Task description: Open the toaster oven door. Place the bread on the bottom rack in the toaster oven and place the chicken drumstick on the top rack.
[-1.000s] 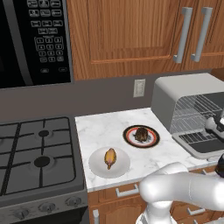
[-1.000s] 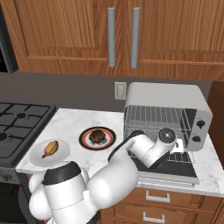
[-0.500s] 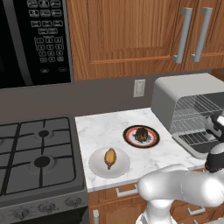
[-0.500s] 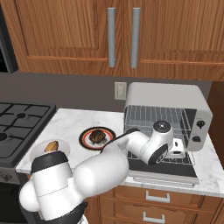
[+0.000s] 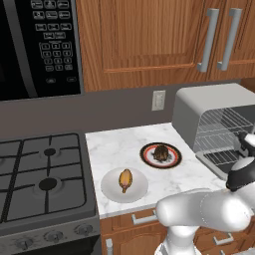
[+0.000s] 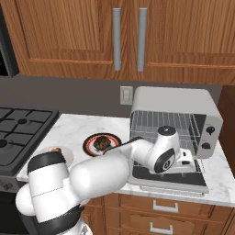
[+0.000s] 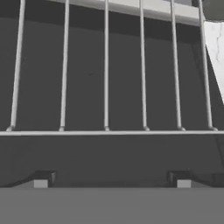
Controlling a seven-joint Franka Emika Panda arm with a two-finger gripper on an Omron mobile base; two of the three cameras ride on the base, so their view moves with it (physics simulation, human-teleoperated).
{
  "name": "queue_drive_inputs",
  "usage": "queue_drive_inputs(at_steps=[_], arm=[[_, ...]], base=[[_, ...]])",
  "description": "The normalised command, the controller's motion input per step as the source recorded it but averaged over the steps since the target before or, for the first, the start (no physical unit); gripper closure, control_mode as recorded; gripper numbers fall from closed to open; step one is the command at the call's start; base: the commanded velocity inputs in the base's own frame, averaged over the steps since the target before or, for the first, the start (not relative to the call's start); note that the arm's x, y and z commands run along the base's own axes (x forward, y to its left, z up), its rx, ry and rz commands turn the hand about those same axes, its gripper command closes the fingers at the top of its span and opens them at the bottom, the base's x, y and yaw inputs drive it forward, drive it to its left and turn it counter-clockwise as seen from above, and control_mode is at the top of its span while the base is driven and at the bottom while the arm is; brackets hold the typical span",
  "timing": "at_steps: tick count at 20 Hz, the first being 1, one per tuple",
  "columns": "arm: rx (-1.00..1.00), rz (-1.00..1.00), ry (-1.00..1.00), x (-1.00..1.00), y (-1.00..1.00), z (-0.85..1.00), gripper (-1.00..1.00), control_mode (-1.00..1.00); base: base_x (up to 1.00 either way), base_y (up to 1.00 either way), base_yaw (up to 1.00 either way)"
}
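Observation:
The toaster oven [image 6: 172, 108] stands at the counter's right end with its door [image 6: 167, 178] folded down flat. My gripper [image 6: 187, 157] hovers just over the door, at the oven's mouth, and also shows at the right edge as gripper [image 5: 243, 144]. In the hand view my gripper [image 7: 109, 181] is open, nothing between the fingertips [image 7: 41, 180], facing a wire rack [image 7: 106, 131] close up; which rack I cannot tell. Two racks [image 5: 221, 124] show inside. The bread [image 5: 160, 152] lies on a dark red-rimmed plate [image 5: 172, 162]. The chicken drumstick [image 5: 125, 180] rests on a white plate [image 5: 139, 191].
A gas stove [image 5: 42, 174] fills the left side and a black microwave [image 5: 37, 47] hangs above it. Wooden cabinets [image 6: 128, 36] run over the counter. A wall outlet [image 5: 158, 99] sits behind the plates. My own arm [image 6: 92, 176] hides part of the white plate in the right base view.
The hand has stayed at the oven's mouth over the open door. The arm's lower links have swung and risen. The plates and food have not moved.

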Motion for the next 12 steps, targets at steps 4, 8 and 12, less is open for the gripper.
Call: queue_drive_inputs(at_steps=[4, 8, 12], arm=[[0.11, 0.00, 0.00, -0.24, -0.01, 0.38, -1.00, -1.00], [0.13, 0.00, 0.00, -0.19, 0.00, 0.59, -1.00, -1.00], [0.06, -0.01, 0.00, -0.18, 0.14, 0.42, -1.00, -1.00]], base=[[0.00, 0.00, 0.00], [0.00, 0.00, 0.00], [0.00, 0.00, 0.00]])
